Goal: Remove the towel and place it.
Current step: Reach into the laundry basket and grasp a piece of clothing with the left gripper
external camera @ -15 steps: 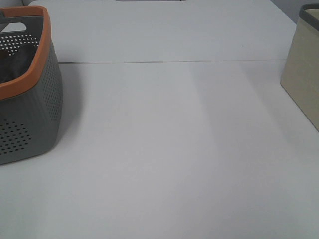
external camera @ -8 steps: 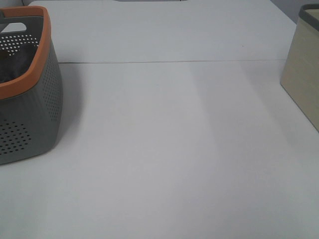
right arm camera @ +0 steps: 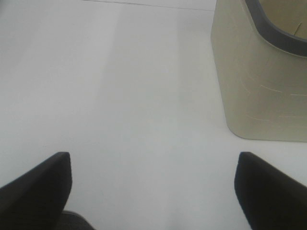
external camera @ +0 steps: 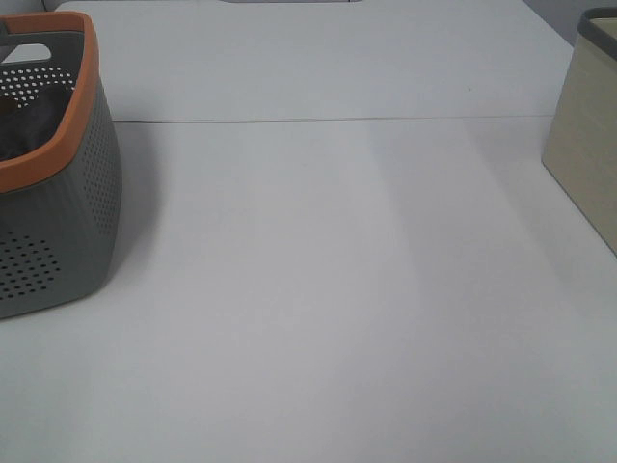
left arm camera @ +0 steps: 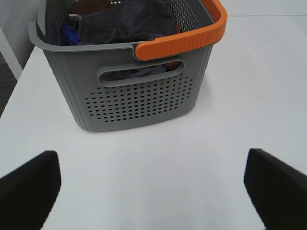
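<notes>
Left tool [left arm camera: 152, 186] and right tool [right arm camera: 153, 191] gape wide, empty. The left should clear the basket [left arm camera: 139, 103] rim and pinch the towel [left arm camera: 127, 19] high, away from the blue cloth [left arm camera: 69, 36].

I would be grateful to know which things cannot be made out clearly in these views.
- Towel, left wrist view: bunched inside the basket, whose wall hides its lower part.
- Blue cloth, left wrist view: only a sliver shows beside the towel.
- Beige bin, right wrist view: cut off by the frame; inside unseen.
- The basket, high view: cut off by the left edge.
</notes>
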Robot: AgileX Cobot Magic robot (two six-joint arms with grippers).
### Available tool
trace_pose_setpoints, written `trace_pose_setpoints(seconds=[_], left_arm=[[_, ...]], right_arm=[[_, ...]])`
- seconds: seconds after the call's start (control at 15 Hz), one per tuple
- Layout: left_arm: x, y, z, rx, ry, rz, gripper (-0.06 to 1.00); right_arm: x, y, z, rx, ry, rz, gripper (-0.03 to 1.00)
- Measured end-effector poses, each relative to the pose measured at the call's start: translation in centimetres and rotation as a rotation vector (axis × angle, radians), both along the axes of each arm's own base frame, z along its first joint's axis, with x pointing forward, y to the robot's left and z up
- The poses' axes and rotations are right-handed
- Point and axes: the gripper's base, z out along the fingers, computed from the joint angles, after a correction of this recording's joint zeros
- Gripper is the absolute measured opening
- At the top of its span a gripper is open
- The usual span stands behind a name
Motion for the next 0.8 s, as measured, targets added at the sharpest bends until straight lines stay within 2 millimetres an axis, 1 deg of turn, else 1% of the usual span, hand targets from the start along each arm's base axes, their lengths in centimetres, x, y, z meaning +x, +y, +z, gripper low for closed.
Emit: trace_pose_setpoints(seconds=[0.07, 0.13, 0.2, 0.27, 0.33, 0.4, 0.47, 0.53, 0.6, 0.67, 0.73, 0.8], left_arm=[[0.0, 0.0, 0.2, 0.001, 0.006, -0.001, 0.98], [0.0, 0.0, 1.2, 0.002, 0.027, -0.003, 0.98], [0.4, 0.0, 2.7, 0.002, 0.065, -0.004, 0.98], [2.0, 0.1, 6.1, 0.013, 0.168, -0.017, 0.98], [3.5, 0.1, 8.3, 0.04, 0.207, -0.036, 0.98], [5.3, 0.2, 10.2, 0.09, 0.226, -0.07, 0.98], [6.4, 0.3, 11.2, 0.12, 0.239, -0.091, 0.98], [8.8, 0.4, 12.7, 0.179, 0.265, -0.134, 0.98], [11.8, 0.5, 14.0, 0.236, 0.297, -0.179, 0.98], [15.1, 0.7, 14.9, 0.296, 0.333, -0.228, 0.98], [18.2, 1.0, 15.3, 0.356, 0.369, -0.266, 0.98], [21.6, 1.4, 15.3, 0.405, 0.412, -0.285, 0.98]], right_arm=[[0.0, 0.0, 0.0, 0.0, 0.0, 0.0, 0.82], [0.0, 0.0, 0.0, 0.0, 0.0, 0.0, 0.82], [0.0, 0.0, 0.0, 0.0, 0.0, 0.0, 0.82], [0.0, 0.0, 0.0, 0.0, 0.0, 0.0, 0.82], [0.0, 0.0, 0.0, 0.0, 0.0, 0.0, 0.82], [0.0, 0.0, 0.0, 0.0, 0.0, 0.0, 0.82], [0.0, 0.0, 0.0, 0.0, 0.0, 0.0, 0.82], [0.0, 0.0, 0.0, 0.0, 0.0, 0.0, 0.82], [0.0, 0.0, 0.0, 0.0, 0.0, 0.0, 0.82], [0.0, 0.0, 0.0, 0.0, 0.0, 0.0, 0.82], [0.0, 0.0, 0.0, 0.0, 0.0, 0.0, 0.82], [0.0, 0.0, 0.0, 0.0, 0.0, 0.0, 0.82]])
